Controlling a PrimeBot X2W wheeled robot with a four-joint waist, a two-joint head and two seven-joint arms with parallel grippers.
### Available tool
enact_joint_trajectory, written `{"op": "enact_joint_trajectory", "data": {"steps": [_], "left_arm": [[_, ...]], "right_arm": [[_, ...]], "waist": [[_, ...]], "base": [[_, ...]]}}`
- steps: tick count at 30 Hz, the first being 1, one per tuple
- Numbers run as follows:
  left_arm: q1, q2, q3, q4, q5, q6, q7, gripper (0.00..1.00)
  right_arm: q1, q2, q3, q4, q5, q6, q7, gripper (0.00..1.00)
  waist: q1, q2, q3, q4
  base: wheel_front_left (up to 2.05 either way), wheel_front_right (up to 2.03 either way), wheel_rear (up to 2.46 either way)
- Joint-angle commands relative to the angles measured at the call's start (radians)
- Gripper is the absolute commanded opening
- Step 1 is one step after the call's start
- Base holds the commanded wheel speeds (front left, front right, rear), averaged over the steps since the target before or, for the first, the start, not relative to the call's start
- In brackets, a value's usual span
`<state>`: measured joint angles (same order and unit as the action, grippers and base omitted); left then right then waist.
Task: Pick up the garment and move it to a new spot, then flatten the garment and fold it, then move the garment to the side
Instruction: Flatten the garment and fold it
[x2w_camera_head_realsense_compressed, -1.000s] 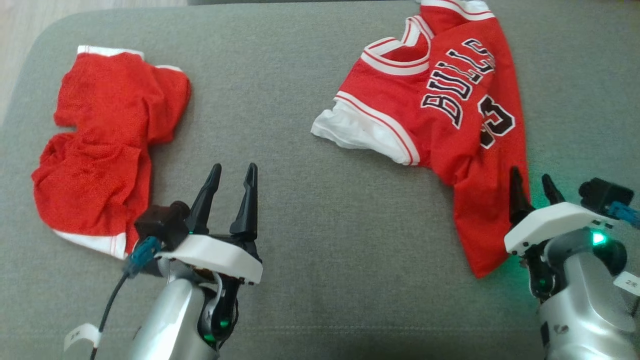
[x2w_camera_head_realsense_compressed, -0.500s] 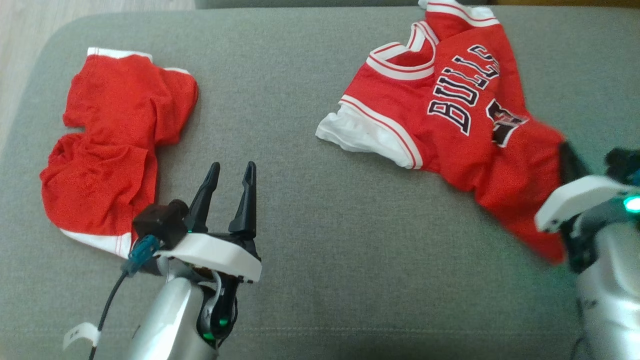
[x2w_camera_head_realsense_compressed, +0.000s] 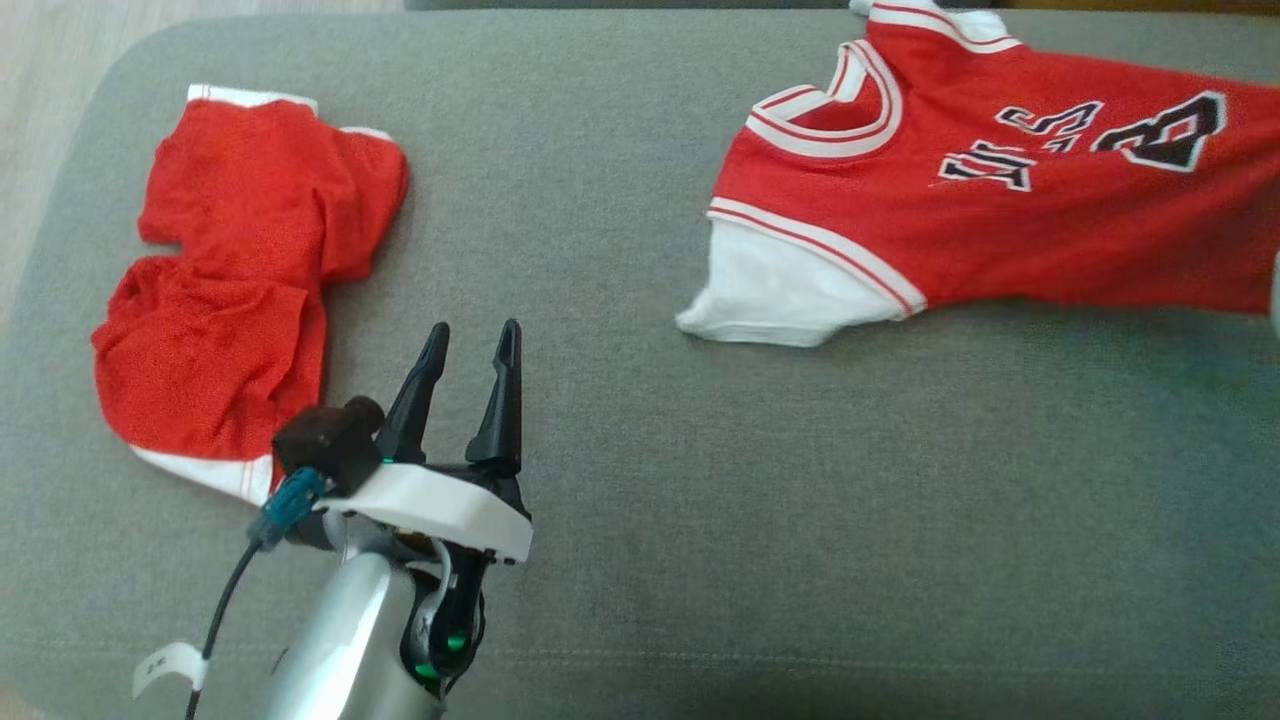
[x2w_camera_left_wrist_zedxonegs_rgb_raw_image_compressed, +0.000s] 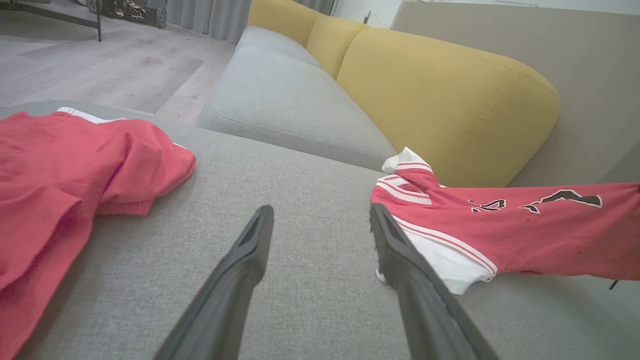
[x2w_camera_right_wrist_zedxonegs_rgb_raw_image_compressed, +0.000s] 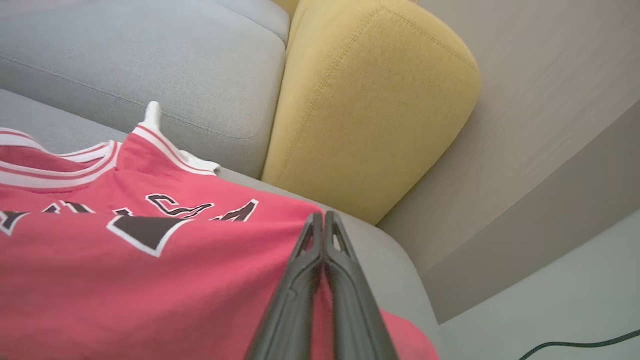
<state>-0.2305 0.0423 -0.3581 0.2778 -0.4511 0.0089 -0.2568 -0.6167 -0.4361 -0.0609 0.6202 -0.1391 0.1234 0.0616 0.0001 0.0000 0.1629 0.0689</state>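
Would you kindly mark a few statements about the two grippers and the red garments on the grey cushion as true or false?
1. The left gripper is open with nothing between its fingers. True.
2. The right gripper hangs open above the jersey. False: it is shut on the jersey's red cloth.
3. The red shorts lie to the robot's left of the jersey. True.
4. The jersey is folded into a neat square. False: it is stretched out lengthwise, with its neckline and white sleeve showing.
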Motion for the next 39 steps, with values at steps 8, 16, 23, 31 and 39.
{"op": "enact_joint_trajectory", "data": {"steps": [8,16,23,31,39], "left_arm": [[-0.065,0.008,0.029,-0.035,-0.002,-0.005,-0.005,1.00],[-0.079,0.008,0.034,-0.030,0.016,-0.015,-0.005,1.00],[-0.104,0.008,0.034,-0.030,0.033,-0.027,-0.005,1.00],[-0.130,0.008,0.029,-0.030,0.046,-0.037,-0.005,1.00],[-0.139,0.008,0.040,-0.020,0.058,-0.045,-0.005,1.00]], "right_arm": [[-0.078,-0.050,-0.009,0.000,-0.050,0.007,0.009,0.00],[-0.127,-0.001,-0.029,0.115,-0.035,0.007,-0.010,0.00],[-0.212,-0.011,-0.097,0.238,-0.062,0.007,-0.020,0.00],[-0.272,-0.026,-0.188,0.349,-0.095,0.007,-0.032,0.00],[-0.301,-0.022,-0.308,0.415,-0.156,0.007,-0.081,1.00]], "waist": [[-0.0001,0.0000,0.045,0.028],[-0.0001,0.0000,0.072,0.029],[-0.0001,0.0000,0.120,0.044],[-0.0001,0.0000,0.181,0.074],[-0.0001,0.0000,0.186,0.088]], "base": [[0.00,0.00,0.00],[0.00,0.00,0.00],[0.00,0.00,0.00],[0.00,0.00,0.00],[0.00,0.00,0.00]]}}
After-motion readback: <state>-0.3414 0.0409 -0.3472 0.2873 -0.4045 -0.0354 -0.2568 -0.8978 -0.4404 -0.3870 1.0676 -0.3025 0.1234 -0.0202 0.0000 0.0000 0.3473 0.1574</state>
